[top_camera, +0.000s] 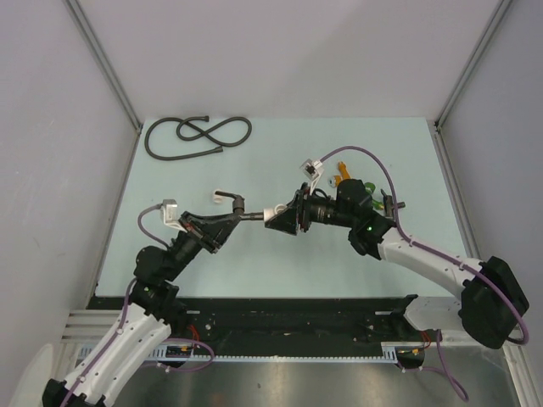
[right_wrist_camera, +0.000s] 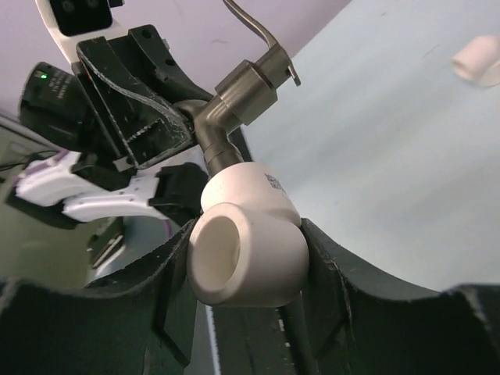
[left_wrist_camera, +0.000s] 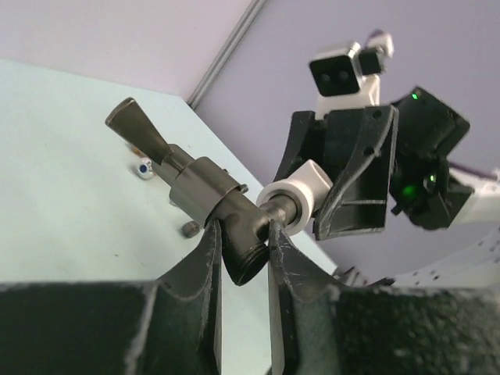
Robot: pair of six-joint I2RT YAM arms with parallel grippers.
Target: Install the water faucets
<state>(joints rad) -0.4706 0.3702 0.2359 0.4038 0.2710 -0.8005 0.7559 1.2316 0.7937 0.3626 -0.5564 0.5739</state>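
Top external view shows a pale green desk [top_camera: 170, 246] with both arms reaching in from the near edge and meeting just left of its middle. A coiled black hose [top_camera: 197, 136] lies at the far left, well apart from everything else.

The left claw [left_wrist_camera: 242, 234] is closed narrowly on the short faucet [left_wrist_camera: 207, 187]. Its fingers pinch the dark metal body just behind the open spout, holding it up off the desk, and the lever handle [left_wrist_camera: 137, 126] points away to the far left.

The right claw [right_wrist_camera: 248, 242] is clamped around a white elbow fitting [right_wrist_camera: 258, 234], with one finger on each side and the fitting's open mouth facing the right wrist camera. The faucet's stub runs straight into the fitting's other end, and the two touch. How deep it sits cannot be told.

A loose white fitting [top_camera: 222, 196] lies on the desk just beyond the left claw. Small orange and green pieces [top_camera: 344, 178] sit on the far side of the right arm [top_camera: 424, 259], partly hidden.
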